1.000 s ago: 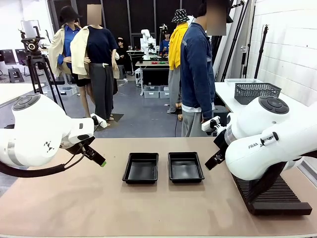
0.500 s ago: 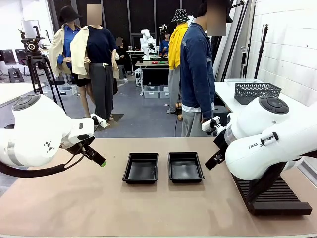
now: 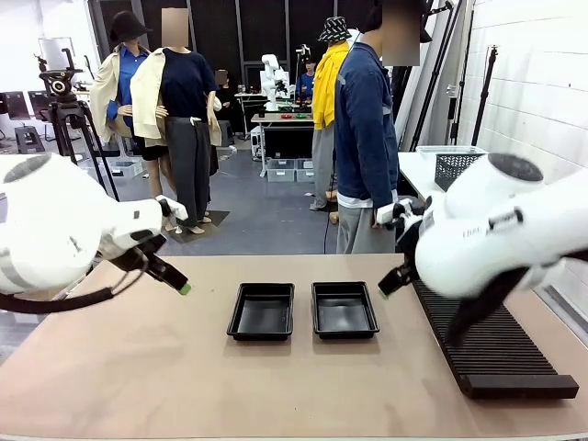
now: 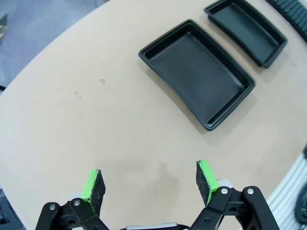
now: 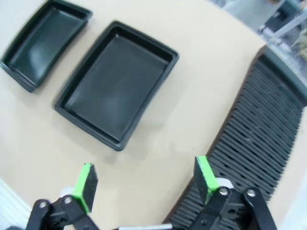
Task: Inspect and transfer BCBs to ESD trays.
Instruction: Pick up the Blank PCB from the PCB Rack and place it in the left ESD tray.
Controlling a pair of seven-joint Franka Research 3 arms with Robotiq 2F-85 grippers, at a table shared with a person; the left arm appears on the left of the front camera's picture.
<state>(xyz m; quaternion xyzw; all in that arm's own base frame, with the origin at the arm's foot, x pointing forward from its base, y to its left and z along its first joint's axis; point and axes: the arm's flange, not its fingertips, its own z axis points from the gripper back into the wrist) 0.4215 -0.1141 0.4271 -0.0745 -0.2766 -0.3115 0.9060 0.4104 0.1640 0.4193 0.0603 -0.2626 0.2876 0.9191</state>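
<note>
Beige tabletop [image 3: 184,386] is carrying the two ESD trays side by side at its middle, long edges facing, long axes running from the robot's side toward the person [image 3: 366,138] standing at the far edge; the left tray [image 3: 262,311] and the right tray [image 3: 344,310] are both lying empty; a black ribbed rack [image 3: 487,340] is lying along the right side. Over bare tabletop the left gripper [image 4: 150,181] is hovering, jaws standing wide apart and holding nothing; the left tray is lying ahead of it, toward the middle; the right gripper [image 5: 145,180] is hovering at the rack's inner edge, jaws likewise apart and holding nothing, the right tray lying just ahead. Judgement: each arm is sitting nearer its own tray; placing the BCBs is calling for their long axis aligned to the tray's.
</note>
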